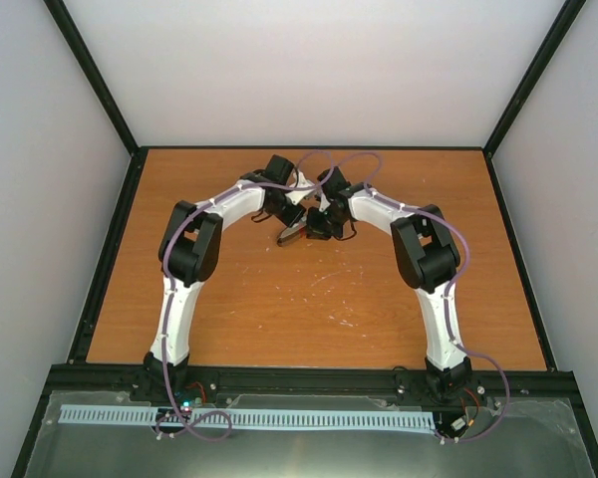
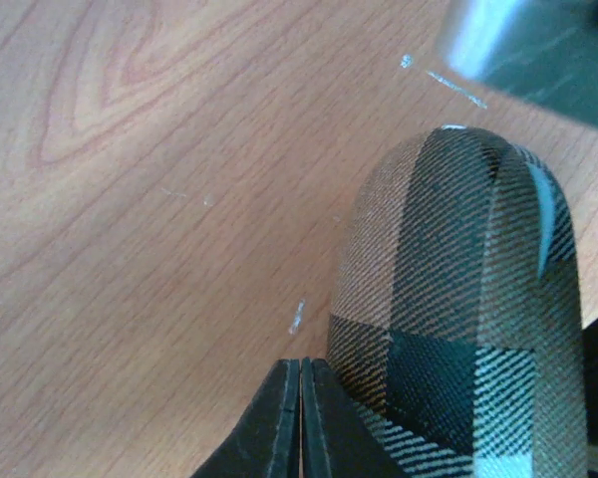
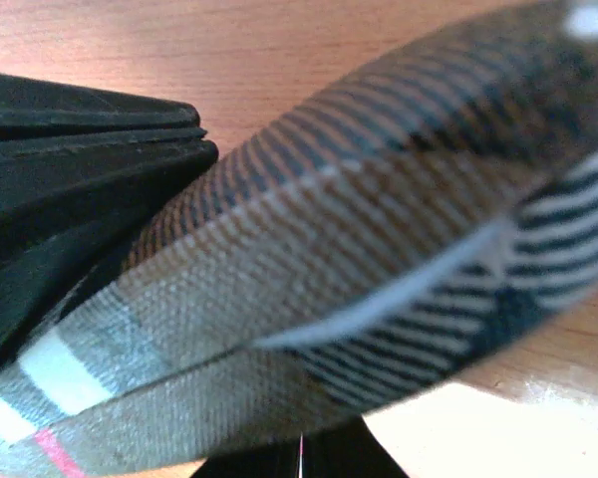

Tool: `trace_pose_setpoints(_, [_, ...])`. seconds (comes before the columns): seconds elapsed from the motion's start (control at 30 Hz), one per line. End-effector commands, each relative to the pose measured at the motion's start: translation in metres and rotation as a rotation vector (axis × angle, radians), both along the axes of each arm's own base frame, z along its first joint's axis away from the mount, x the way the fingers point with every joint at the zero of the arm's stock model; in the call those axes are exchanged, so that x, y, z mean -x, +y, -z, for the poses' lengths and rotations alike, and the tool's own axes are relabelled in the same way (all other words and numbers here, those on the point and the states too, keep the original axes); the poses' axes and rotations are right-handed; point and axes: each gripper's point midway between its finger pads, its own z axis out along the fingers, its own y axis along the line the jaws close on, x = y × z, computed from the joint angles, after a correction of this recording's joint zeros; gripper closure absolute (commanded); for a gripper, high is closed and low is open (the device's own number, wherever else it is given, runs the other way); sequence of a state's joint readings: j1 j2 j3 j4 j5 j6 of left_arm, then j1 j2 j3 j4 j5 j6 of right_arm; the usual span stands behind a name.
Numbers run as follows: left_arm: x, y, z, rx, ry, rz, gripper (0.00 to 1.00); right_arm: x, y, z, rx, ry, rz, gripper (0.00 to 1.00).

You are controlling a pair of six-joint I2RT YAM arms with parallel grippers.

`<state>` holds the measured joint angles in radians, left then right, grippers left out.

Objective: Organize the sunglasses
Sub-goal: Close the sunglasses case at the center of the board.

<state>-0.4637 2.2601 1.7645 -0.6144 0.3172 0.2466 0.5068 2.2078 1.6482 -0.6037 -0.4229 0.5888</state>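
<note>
The brown oval case (image 1: 292,235) with grey stripes lies closed on the table between both arms. It is at the right of the left wrist view (image 2: 458,319) and fills the right wrist view (image 3: 339,249). A thin pale blue strip (image 2: 546,214) shows along its seam. The sunglasses are hidden. My left gripper (image 2: 301,366) is shut with nothing between its fingers, its right finger touching the case's side. My right gripper (image 3: 301,453) is shut too, its tips just below the case's edge in its own view. In the top view the left gripper (image 1: 297,221) and the right gripper (image 1: 317,225) meet over the case.
The wooden table (image 1: 309,299) has scuff marks near its middle. A black frame rail (image 1: 309,378) runs along its near edge, and white walls stand at the back and sides. Black fingers of the left gripper (image 3: 80,149) sit close against the case's left end.
</note>
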Motion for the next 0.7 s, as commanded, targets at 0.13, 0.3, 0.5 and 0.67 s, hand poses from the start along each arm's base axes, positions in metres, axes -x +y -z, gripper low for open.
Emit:
trace_pose_setpoints(0.13, [0.045, -0.049, -0.030, 0.059, 0.020, 0.143, 0.94, -0.031, 0.017, -0.024, -0.029, -0.184, -0.052, 0.97])
trace_pose_setpoints(0.3, [0.025, -0.031, -0.043, 0.045, -0.029, 0.099, 0.94, -0.004, -0.029, -0.022, 0.021, -0.164, 0.004, 0.97])
trace_pose_setpoints(0.5, [0.026, -0.031, -0.054, 0.070, -0.028, 0.093, 0.93, 0.015, -0.090, -0.029, 0.108, -0.170, 0.095, 0.97])
trace_pose_setpoints(0.67, [0.031, -0.029, -0.055, 0.066, -0.027, 0.092, 0.93, 0.018, -0.113, -0.039, 0.148, -0.192, 0.129, 0.97])
